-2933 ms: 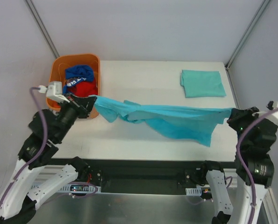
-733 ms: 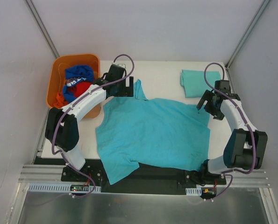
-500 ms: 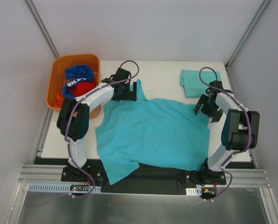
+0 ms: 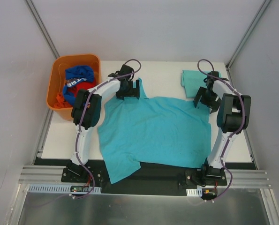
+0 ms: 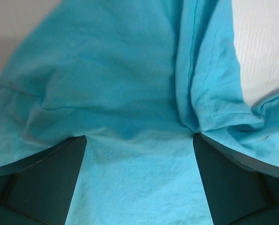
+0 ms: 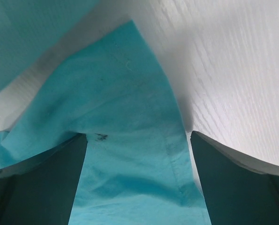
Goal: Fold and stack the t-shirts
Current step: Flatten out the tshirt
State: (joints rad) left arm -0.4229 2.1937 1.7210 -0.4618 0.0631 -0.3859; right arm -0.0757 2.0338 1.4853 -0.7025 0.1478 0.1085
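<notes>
One teal t-shirt [image 4: 153, 131] lies spread flat across the middle of the table, its lower left corner hanging over the near edge. A second teal t-shirt [image 4: 201, 83] lies folded at the back right. My left gripper [image 4: 129, 90] presses with open jaws on the spread shirt's far left part by the sleeve. In the left wrist view the gripper [image 5: 139, 136] stands wide with wrinkled fabric [image 5: 130, 93] below it. My right gripper [image 4: 203, 99] is open over the shirt's far right corner. Its wrist view shows the gripper [image 6: 138, 133] above that corner [image 6: 125, 103], which lies on the white table.
An orange bin [image 4: 57, 71] at the back left holds a royal-blue garment [image 4: 79, 75] and red clothing [image 4: 83, 89]. The folded shirt lies just behind the right gripper. The white table [image 4: 165, 75] ends at grey walls on the back and sides.
Earlier the shirt hung stretched in the air between both shut grippers. Now it lies flat on the table, released, and both arms reach over its far edge with open jaws.
</notes>
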